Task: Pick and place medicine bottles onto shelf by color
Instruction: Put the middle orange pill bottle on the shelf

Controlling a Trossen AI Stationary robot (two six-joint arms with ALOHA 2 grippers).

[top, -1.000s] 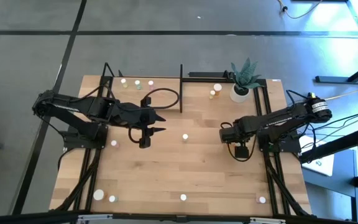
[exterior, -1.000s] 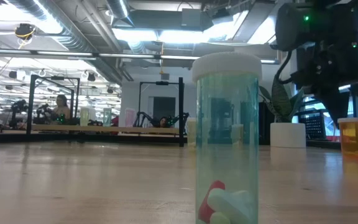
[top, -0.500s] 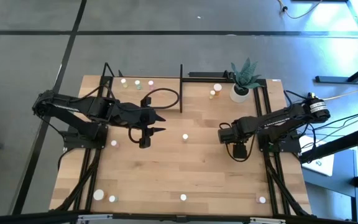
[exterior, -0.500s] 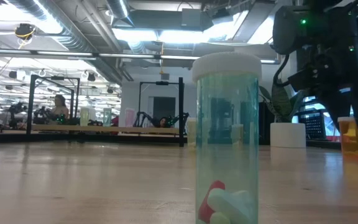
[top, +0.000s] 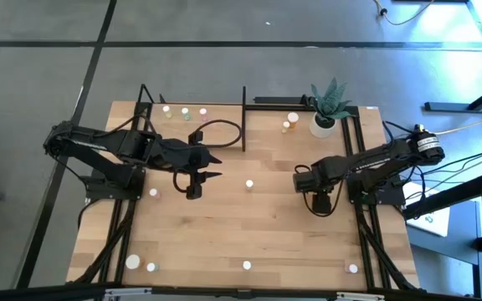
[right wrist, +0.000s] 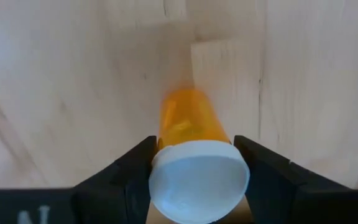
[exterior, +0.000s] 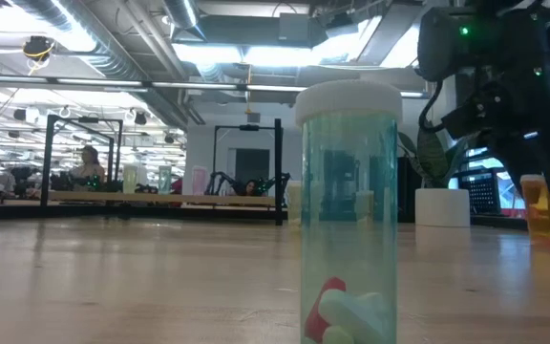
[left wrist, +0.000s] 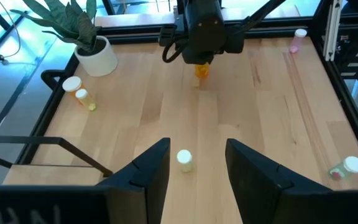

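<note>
An orange medicine bottle [right wrist: 188,118] with a white cap stands upright on the table's right half, and my right gripper [right wrist: 194,171] is shut on it from above. The left wrist view shows that bottle [left wrist: 202,70] under the right gripper [left wrist: 201,59]. My left gripper [top: 216,167] hovers open above the table's left-middle, nothing between its fingers; a white-capped bottle [left wrist: 184,159] stands on the table below. The shelf [top: 161,127] lies at the far left, with three small bottles [top: 185,111] along its far edge. My right gripper pinches the orange bottle at its top end, one finger [right wrist: 132,171] on each side of the white cap [right wrist: 197,180]. The fingers point straight down along the upright bottle. Its body hangs below them; whether its base is clear of the table I cannot tell.
A white plant pot [top: 323,124] stands at the far right, with two bottles [top: 289,122] beside it. More bottles stand along the near edge [top: 247,265], one right in front of the low camera [exterior: 349,210]. A pink one [top: 152,192] sits under the left arm. A black upright bar [top: 243,117] ends the shelf.
My right gripper has shut its fingers on the orange bottle's cap without changing place. The bottle has kept its place and stayed upright.
</note>
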